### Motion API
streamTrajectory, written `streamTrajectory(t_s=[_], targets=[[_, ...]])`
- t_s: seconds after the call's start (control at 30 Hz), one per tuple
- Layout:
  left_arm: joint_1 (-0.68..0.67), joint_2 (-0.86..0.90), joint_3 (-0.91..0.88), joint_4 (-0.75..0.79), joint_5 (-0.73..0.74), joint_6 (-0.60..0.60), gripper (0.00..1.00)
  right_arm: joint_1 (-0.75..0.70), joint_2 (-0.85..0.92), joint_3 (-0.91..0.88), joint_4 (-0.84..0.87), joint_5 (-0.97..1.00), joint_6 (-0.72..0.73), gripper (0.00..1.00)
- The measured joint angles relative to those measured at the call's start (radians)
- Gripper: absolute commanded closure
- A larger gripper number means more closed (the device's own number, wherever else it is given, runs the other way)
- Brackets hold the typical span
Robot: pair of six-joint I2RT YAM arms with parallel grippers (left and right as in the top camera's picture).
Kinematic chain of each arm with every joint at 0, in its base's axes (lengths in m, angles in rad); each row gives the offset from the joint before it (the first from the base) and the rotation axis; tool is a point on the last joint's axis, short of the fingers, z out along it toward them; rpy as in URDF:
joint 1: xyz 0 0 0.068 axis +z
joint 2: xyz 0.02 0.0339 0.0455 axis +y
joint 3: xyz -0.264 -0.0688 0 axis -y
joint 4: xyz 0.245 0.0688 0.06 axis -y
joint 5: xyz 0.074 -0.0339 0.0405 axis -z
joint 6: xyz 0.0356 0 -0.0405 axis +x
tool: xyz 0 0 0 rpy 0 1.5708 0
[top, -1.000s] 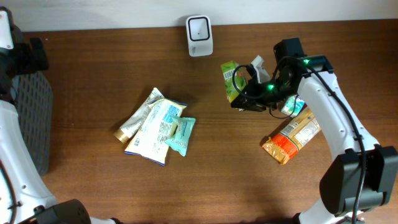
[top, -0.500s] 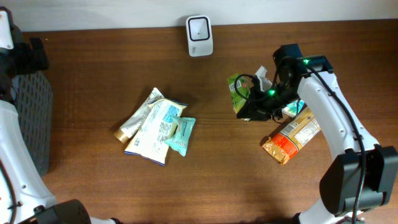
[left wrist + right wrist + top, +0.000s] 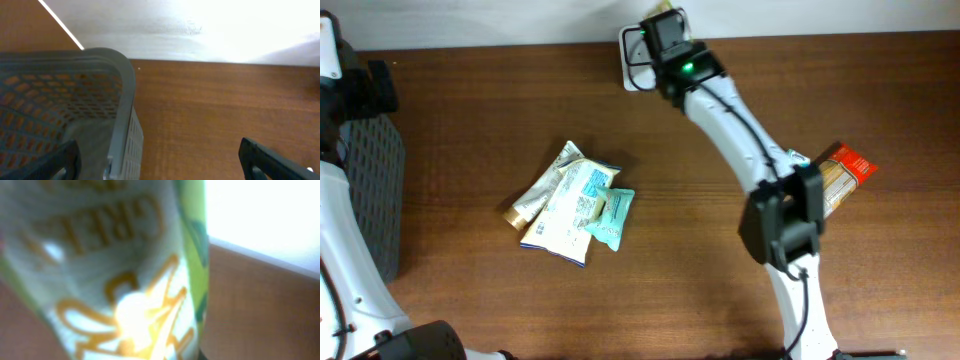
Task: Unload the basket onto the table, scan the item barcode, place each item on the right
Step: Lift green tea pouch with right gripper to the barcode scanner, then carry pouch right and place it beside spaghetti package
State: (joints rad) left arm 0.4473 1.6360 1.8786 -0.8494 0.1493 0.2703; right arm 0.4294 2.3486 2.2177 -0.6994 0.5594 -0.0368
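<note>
Right jaws are clamped on pouch (image 3: 125, 270) | left jaws are spread apart by basket (image 3: 60, 100) | change: pouch has been carried from right of bench (image 3: 470, 120) to scanner (image 3: 635, 72) | barcode judged presented, read unconfirmed

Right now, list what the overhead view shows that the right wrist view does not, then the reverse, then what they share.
Only the overhead view shows the white scanner at the table's far edge with the right arm stretched over it. It also shows a pile of packets, an orange packet and the grey basket. Only the right wrist view shows the green packet, close up and blurred, with gold lettering. Both views show the wooden table and the white wall.
</note>
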Motion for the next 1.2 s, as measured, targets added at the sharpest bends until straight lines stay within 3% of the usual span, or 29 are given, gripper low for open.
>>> streamTrajectory(t_s=[0.07, 0.2, 0.33, 0.53, 0.6, 0.73, 0.77, 0.9, 0.97, 1.07, 1.2], targets=[[0.000, 0.000, 0.000, -0.003, 0.000, 0.000, 0.01, 0.030, 0.090, -0.001, 0.301, 0.154, -0.200, 0.96], [0.000, 0.000, 0.000, -0.002, 0.000, 0.000, 0.01, 0.037, 0.148, 0.000, 0.618, 0.253, -0.488, 0.96], [0.000, 0.000, 0.000, -0.002, 0.000, 0.000, 0.01, 0.034, 0.209, 0.001, 0.603, 0.255, -0.570, 0.96], [0.000, 0.000, 0.000, -0.002, 0.000, 0.000, 0.01, 0.034, 0.240, 0.001, 0.571, 0.281, -0.573, 0.96], [0.000, 0.000, 0.000, -0.002, 0.000, 0.000, 0.01, 0.037, 0.227, 0.005, 0.405, 0.292, -0.539, 0.96], [0.000, 0.000, 0.000, -0.003, 0.000, 0.000, 0.01, 0.037, 0.024, -0.005, -0.183, 0.238, -0.332, 0.96], [0.000, 0.000, 0.000, -0.002, 0.000, 0.000, 0.01, 0.031, -0.086, -0.004, -0.451, 0.143, -0.218, 0.96], [0.000, 0.000, 0.000, -0.001, -0.001, 0.000, 0.01, -0.105, -0.259, 0.010, -0.839, -0.263, 0.092, 0.94], [0.000, 0.000, 0.000, -0.002, 0.000, 0.000, 0.01, -0.235, -0.253, 0.007, -0.990, -0.423, 0.175, 0.94], [0.000, 0.000, 0.000, -0.001, 0.000, 0.000, 0.01, -0.451, -0.251, -0.008, -0.994, -0.565, 0.236, 0.94], [0.000, 0.000, 0.000, -0.001, 0.000, 0.000, 0.01, -0.679, -0.251, -0.188, -0.971, -0.579, 0.251, 0.92]])
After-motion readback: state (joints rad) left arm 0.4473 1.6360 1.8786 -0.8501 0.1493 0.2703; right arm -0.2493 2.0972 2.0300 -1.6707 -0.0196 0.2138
